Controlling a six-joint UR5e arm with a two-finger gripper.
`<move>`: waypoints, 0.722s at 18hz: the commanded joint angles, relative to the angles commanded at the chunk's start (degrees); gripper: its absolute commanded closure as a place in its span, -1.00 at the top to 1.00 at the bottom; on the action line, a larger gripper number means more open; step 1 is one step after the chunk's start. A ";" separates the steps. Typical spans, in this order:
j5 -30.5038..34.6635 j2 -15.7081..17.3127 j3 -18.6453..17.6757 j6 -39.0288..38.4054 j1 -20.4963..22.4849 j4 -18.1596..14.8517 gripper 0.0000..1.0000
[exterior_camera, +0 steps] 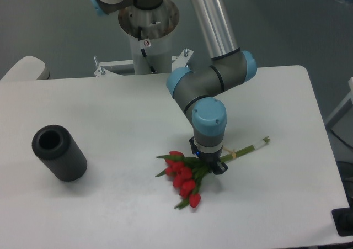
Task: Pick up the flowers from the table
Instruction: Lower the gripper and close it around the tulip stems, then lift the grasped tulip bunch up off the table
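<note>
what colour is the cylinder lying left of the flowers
Dark grey, almost black, cylinder; the fixed camera shows it clearly.

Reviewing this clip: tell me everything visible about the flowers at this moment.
The flowers are a small bunch of red tulips with green leaves, lying flat on the white table. Blooms point toward the near-left; pale green stems run up to the right, tied by a tan band. They look artificial, though that is uncertain. The end effector sits directly over the stems near the leaves; whether it is closed on them cannot be seen.
</note>
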 joint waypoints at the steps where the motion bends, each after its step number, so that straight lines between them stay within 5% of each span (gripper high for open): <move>1: -0.09 0.09 0.09 0.00 0.09 0.00 -0.29; 6: -1.31 2.54 3.60 2.81 0.44 -2.10 -0.29; 13: -18.08 6.58 9.05 2.81 2.10 -4.39 -0.29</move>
